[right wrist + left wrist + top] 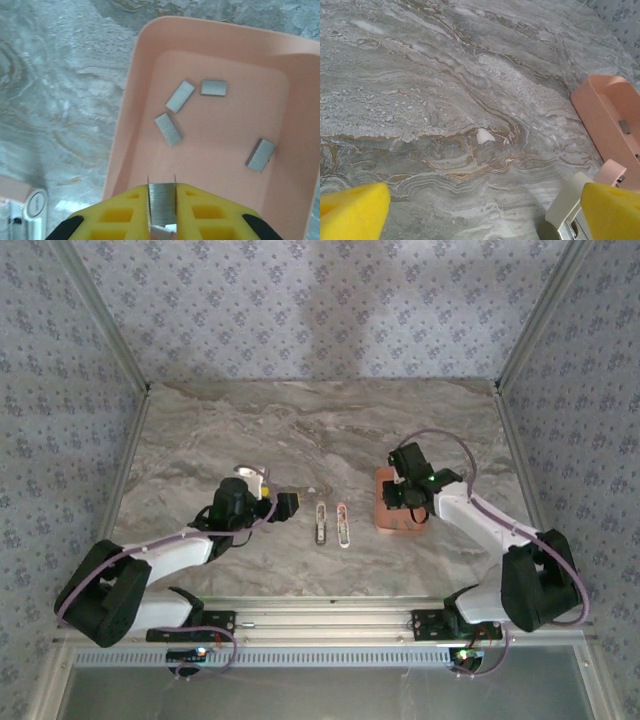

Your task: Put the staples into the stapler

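Observation:
Two staplers lie opened on the marble table between the two arms, a cream one beside a pink one. The pink one's end shows in the left wrist view [568,202] and the right wrist view [31,212]. Several loose staples [168,129] lie flat in the salmon tray [130,115]. My right gripper [162,192] hangs over the tray's left part, shut on a grey strip of staples [162,205] held upright between the yellow pads. My left gripper [282,503] stands open just left of the staplers, with nothing between its fingertips [352,212].
The tray [400,508] sits right of the staplers, under the right gripper [410,490]. Its corner shows in the left wrist view [600,107]. Patterned walls enclose the table on three sides. Bare marble stretches toward the back.

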Tool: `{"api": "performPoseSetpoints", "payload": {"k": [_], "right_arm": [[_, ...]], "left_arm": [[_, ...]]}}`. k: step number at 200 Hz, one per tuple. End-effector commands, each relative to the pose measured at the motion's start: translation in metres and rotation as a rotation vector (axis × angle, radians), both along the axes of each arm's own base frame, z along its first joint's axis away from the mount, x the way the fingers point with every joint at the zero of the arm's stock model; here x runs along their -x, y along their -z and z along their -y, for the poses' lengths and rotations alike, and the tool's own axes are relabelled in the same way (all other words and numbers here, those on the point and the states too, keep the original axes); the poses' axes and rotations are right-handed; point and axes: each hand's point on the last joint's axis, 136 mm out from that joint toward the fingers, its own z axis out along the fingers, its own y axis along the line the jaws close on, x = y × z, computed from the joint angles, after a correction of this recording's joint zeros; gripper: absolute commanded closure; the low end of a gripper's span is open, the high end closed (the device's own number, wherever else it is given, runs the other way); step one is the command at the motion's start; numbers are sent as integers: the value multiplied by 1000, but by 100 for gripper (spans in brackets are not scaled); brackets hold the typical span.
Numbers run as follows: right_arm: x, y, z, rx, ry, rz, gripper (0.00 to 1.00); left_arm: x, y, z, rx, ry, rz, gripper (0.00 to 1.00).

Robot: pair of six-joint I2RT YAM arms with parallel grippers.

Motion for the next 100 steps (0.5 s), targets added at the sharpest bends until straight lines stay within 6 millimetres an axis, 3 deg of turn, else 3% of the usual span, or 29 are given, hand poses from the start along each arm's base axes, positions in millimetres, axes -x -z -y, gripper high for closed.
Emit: {"api": "performPoseSetpoints", "payload": {"k": [1, 26, 49, 100], "right_arm": [[16, -8, -6, -21, 1, 28, 83], [40, -9, -24, -102, -33, 29, 82], [62, -6, -24, -87, -29, 12, 82], [108, 27, -28, -124, 25, -87, 82]], "left_arm": [[8, -8, -2, 25, 1, 21, 2], [12, -8, -6, 25, -4, 31, 2], [16, -7, -6, 22, 7, 35, 2], [20, -2, -8, 21, 9, 33, 2]]}}
